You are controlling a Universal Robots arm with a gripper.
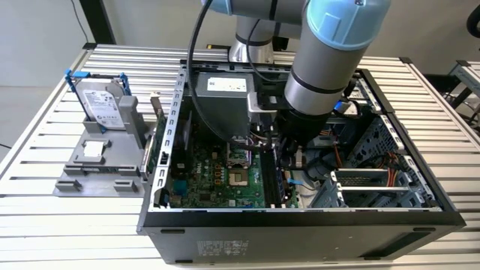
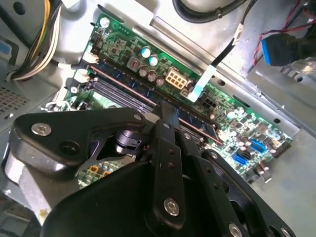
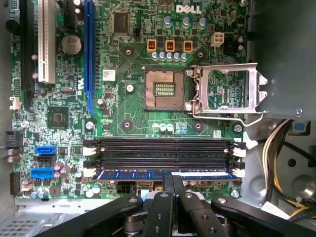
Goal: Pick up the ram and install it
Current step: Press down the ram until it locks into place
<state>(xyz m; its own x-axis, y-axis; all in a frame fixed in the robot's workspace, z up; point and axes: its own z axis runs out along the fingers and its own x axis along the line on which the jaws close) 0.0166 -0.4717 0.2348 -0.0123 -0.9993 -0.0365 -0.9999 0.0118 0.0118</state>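
Down low, black jointed gripper point(image 3: 172, 181) fingers pressed together on the ram point(image 3: 163, 174), a thin flat stick with blue label sitting in the outermost long black slot of the green motherboard point(image 3: 128, 113).

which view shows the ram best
The first wrist view: the ram lies along the slot nearest the hand, its whole length between the white latches. In the second wrist view it runs slantwise, partly behind the hand. In the exterior view the arm hides part of that spot.
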